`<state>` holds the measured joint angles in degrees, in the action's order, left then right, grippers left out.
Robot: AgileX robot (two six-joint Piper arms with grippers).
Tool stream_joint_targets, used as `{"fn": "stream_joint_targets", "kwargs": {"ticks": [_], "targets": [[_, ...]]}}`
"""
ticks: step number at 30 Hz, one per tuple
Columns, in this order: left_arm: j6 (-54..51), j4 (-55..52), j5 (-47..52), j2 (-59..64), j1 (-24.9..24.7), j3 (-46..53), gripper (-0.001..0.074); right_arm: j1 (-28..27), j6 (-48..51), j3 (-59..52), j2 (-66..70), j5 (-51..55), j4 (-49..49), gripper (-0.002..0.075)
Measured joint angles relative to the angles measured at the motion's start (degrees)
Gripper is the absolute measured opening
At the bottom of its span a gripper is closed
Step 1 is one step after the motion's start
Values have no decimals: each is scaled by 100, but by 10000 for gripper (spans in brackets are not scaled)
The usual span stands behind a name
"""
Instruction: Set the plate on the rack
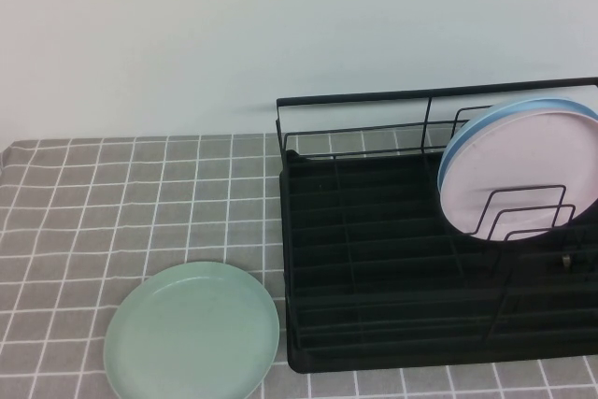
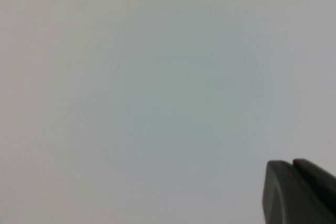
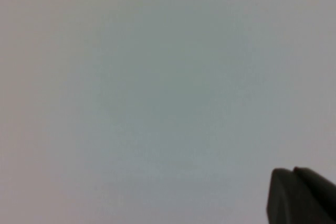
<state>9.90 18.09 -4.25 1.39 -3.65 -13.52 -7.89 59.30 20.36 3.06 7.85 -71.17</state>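
The mint-green plate [image 1: 192, 332] lies flat on the table [image 1: 84, 221], just beside the near-left corner of the black wire dish rack [image 1: 374, 324] and not quite touching its tray. Being round, it has no long axis to line up; what matters is that it sits off the rack's left side, so the left arm looks the likelier one to fetch it. Neither arm shows from above. The left tool [image 2: 299, 192] and the right tool [image 3: 302, 195] each appear only as a dark tip against blank wall, both closed and empty, away from the plate. The checked cloth is flat and bare around the plate. In the rack, a pink plate [image 1: 523, 175] backed by a light blue plate [image 1: 467, 142] stands at the far-right end, leaving the dividers nearer the plate free.
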Motion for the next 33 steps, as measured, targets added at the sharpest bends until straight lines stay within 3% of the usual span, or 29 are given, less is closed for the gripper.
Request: {"fn": "stream_joint_targets", "kwargs": {"ticks": [4,10,18,21,26,28,33], "targets": [[-262,0,787,459,0,-496,0,0,817,304,713,470,9,-1],[-568,28,1983,1473,0,-1077,0,119,1012,366,1715,852,28,-1],[-531,172,2045,2004,0,-1137,0,271,1000,356,1827,1528,-1389,-1],[-613,105,2354,2047,0,-1137,0,271,1000,356,1827,1743,-1452,-1],[-762,-197,2987,2568,0,-1230,0,523,755,356,2074,1867,-782,-1],[-797,-185,3202,2903,0,-1346,0,689,199,353,2558,2142,-30,-3],[-1609,-129,3810,3719,0,-1902,0,736,-169,485,3512,2576,666,-1]]}}
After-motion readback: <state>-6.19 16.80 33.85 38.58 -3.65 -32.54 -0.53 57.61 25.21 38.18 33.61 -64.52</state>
